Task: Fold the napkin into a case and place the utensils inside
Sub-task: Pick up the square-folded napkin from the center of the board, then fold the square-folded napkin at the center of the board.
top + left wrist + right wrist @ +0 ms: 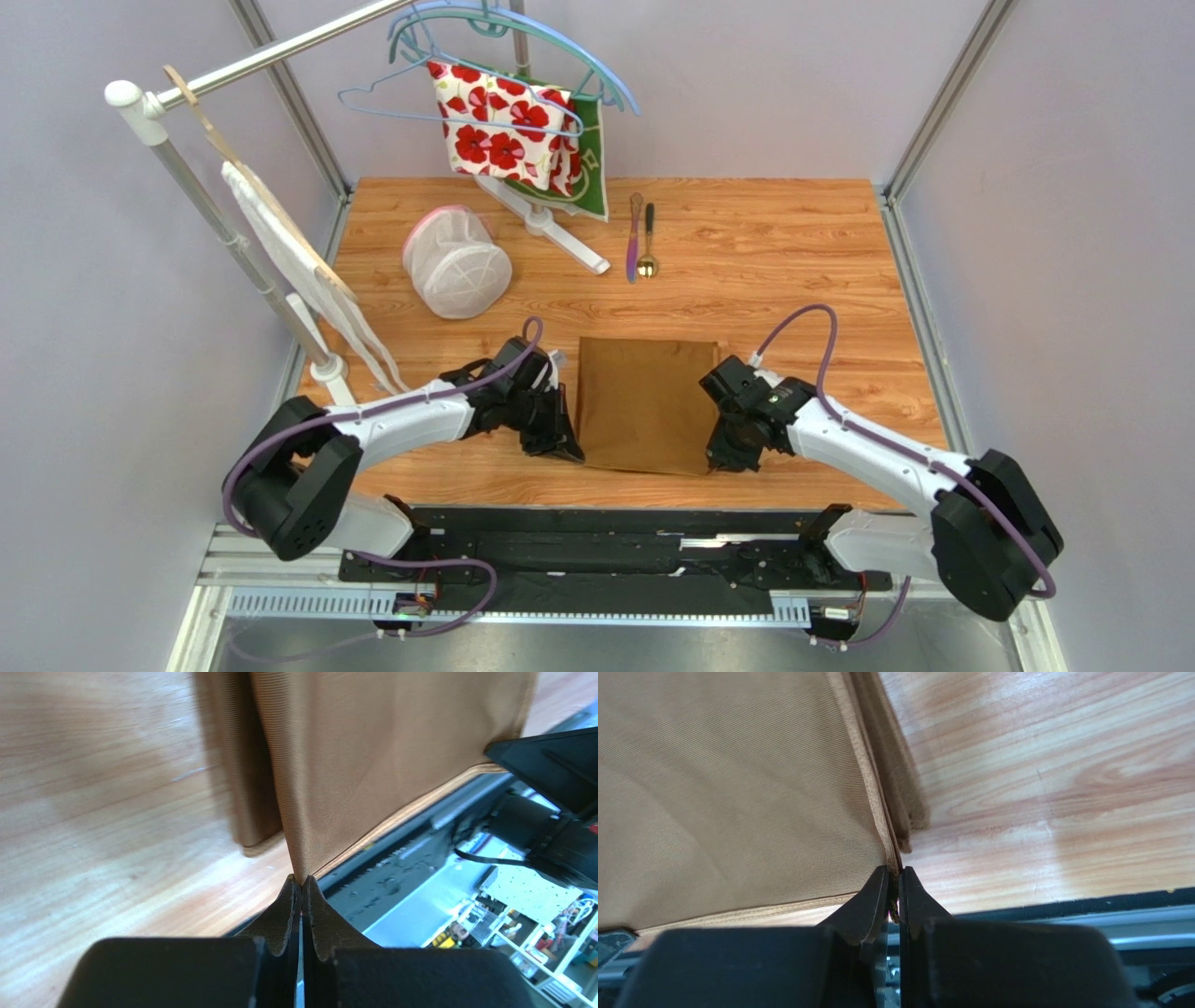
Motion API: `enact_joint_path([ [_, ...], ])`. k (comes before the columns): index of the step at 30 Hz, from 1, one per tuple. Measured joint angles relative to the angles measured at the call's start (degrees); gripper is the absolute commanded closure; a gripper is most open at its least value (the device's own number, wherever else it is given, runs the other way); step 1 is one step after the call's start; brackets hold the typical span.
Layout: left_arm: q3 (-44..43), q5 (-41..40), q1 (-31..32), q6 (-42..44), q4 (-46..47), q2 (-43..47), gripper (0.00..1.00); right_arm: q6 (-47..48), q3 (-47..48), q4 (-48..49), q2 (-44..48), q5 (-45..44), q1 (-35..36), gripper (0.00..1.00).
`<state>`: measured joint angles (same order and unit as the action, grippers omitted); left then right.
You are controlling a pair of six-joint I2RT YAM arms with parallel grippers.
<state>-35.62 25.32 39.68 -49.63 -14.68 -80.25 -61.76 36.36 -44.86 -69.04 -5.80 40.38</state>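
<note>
Napkin [645, 403] near corners pinched, left end effector [302, 885], right end effector [896, 875] (both clenched)

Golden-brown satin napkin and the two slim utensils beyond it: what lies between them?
Only bare light-brown wooden tabletop, as seen in the top external view.

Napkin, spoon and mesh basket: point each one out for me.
napkin [643, 403], top view, middle of the cloth.
spoon [647, 265], top view, its gold bowl.
mesh basket [456, 269], top view, its side wall.
</note>
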Motion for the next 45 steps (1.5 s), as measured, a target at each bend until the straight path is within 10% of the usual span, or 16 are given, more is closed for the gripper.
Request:
enact_joint_path([
  [15,-13.5,-2.1,-0.9,0.9,-8.0,3.2,1.00,10.4,10.6,-5.1,4.5,-1.4,-4.2,1.00],
  [31,-49.4,-3.7,-12.6,5.5,-6.0,-24.2,1.00,35.1,47.9,3.8,-26.7,2.7,-22.7,1.00],
  [45,-63.1,0.6,-16.2,15.0,-6.6,-32.0,1.00,38.2,57.4,4.8,-35.6,10.4,-24.5,1.00],
])
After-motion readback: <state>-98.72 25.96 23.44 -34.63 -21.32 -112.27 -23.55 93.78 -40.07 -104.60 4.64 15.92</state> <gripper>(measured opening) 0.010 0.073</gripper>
